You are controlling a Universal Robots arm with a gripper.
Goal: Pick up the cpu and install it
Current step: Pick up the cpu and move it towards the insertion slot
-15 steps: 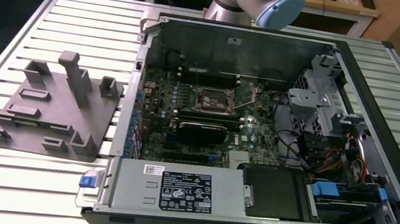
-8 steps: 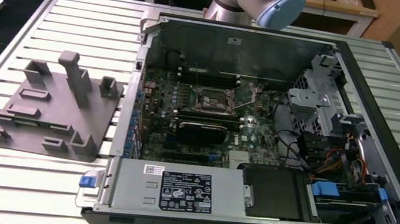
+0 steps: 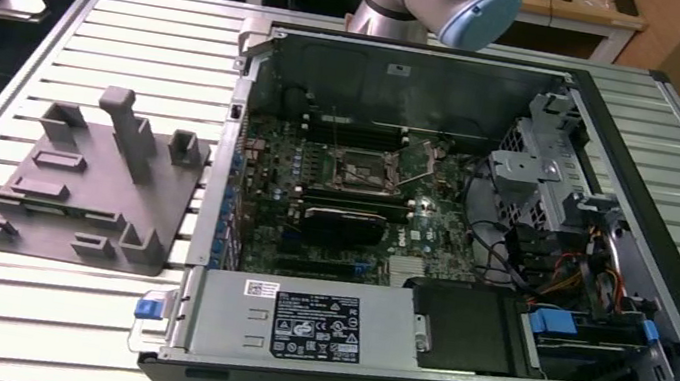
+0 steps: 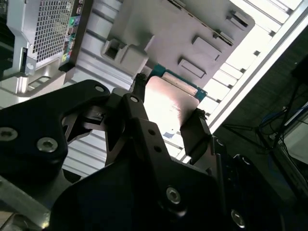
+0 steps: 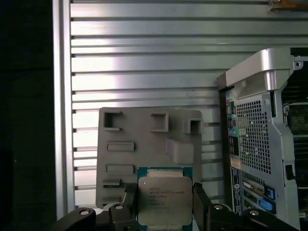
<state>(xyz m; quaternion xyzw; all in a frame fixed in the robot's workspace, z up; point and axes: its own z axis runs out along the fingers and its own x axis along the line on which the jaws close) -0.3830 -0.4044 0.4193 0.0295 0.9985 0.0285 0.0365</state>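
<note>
Two fingers of the gripper pinched the cpu by its edges over the grey fixture, nine o'clock from the case; thin purchase risked slipping.

Landmark: computer case, on the slatted table. Fixture lies on the table just beside the case, at the exterior view's left. Inside the case: socket mid-board, heatsink block just nearer than it, power supply along the near wall. Arm stands behind the case's far wall. In the first wrist view, the cpu sits between the fingers of the gripper, with the fixture beyond it.
</note>
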